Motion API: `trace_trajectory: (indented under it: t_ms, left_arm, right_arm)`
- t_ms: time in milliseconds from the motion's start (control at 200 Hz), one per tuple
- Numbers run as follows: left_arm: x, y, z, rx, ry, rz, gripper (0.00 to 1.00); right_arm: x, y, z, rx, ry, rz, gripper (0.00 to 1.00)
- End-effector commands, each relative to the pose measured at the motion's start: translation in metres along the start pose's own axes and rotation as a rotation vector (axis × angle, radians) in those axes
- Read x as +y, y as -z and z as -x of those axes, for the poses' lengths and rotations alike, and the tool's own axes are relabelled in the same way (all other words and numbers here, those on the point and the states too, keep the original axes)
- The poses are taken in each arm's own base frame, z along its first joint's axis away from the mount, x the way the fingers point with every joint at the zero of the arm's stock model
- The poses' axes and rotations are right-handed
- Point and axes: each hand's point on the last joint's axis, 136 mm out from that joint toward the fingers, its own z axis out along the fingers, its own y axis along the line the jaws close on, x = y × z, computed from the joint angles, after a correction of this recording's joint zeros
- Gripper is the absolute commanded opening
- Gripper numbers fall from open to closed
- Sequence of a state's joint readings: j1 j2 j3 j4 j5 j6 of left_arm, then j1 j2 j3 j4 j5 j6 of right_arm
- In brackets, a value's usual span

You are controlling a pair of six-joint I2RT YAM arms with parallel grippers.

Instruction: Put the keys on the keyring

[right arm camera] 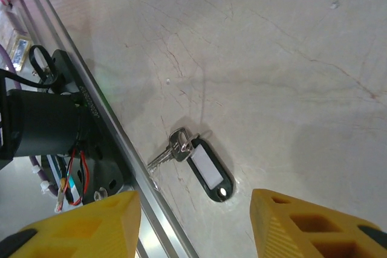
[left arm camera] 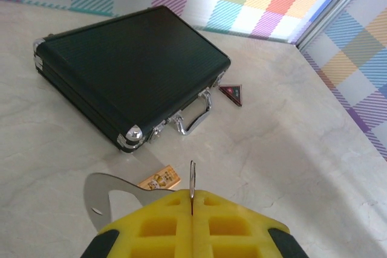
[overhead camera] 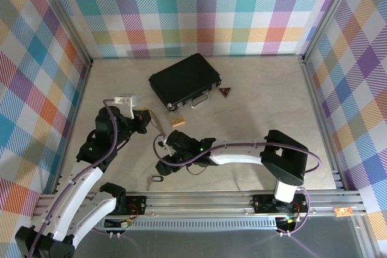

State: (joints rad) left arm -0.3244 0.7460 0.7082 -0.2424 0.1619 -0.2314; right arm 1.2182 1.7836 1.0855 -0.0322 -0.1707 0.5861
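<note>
A flat silvery metal piece is pinched in the closed left gripper (left arm camera: 192, 200) above the bench (right arm camera: 290, 40), the silvery keys and dark keyring (right arm camera: 208, 173) lie near its front edge under the right gripper (right arm camera: 195, 209), parted and empty.

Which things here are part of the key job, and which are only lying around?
For the job: keys, lying on the bench with the keyring; keyring, lying before the open right gripper.
Lying about: black case; red triangle; tan block.
</note>
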Motion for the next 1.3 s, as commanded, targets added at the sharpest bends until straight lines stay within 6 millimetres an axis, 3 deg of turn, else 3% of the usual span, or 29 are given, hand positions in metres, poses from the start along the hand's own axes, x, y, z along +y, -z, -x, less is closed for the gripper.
trace_trajectory:
  t_ms: [0,225,560,1295]
  left_arm:
    - [0.009,0.005,0.006,-0.04,-0.011,0.045,0.0]
    - [0.014,0.012,0.008,-0.072,-0.023,0.075,0.0]
    - [0.017,0.02,0.011,-0.121,-0.037,0.087,0.0]
    - [0.009,0.031,0.017,-0.168,-0.037,0.052,0.0]
  right_arm:
    - [0.006,-0.012,-0.002,0.012,-0.046,-0.042,0.49]
    - [0.0,-0.028,-0.01,0.043,-0.081,-0.135,0.41]
    - [0.009,-0.056,-0.015,0.093,-0.118,-0.193,0.35]
    - [0.003,-0.075,-0.021,0.127,-0.138,-0.263,0.28]
